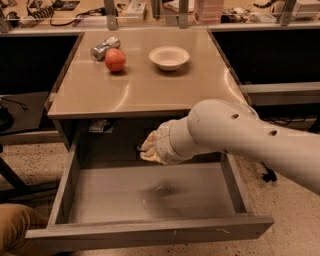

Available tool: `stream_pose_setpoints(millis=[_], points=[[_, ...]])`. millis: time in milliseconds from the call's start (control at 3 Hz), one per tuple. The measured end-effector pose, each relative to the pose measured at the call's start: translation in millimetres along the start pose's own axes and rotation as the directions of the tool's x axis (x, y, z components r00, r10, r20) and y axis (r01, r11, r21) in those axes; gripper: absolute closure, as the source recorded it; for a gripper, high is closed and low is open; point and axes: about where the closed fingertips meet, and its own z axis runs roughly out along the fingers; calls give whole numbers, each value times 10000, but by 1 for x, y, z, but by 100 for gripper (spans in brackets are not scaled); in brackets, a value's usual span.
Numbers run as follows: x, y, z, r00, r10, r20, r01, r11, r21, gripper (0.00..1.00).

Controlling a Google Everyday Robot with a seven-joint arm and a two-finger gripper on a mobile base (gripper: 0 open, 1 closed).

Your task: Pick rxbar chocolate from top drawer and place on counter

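Observation:
The top drawer (150,232) stands pulled open under the counter (145,90), and its scuffed grey floor shows no bar lying on it. My gripper (146,149) hangs above the back of the drawer, just below the counter's front edge, at the end of the thick white arm (240,135) that comes in from the right. A small dark sliver, the rxbar chocolate (139,148), sticks out at the gripper's left side, lifted off the drawer floor. Most of the bar is hidden by the wrist.
On the counter stand a silver can (105,47), a red apple (115,60) and a white bowl (169,57). A paler bench (90,7) with posts and cables runs behind. A person's knee (12,225) is at the lower left.

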Motion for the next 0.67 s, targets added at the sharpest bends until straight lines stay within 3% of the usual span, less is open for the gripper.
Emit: stream_pose_setpoints(millis=[333, 667], points=[[-6, -46, -55, 9988, -483, -72, 488, 9850, 1657, 100], [-14, -93, -112, 9892, -1287, -705, 1444, 9391, 3119, 100]])
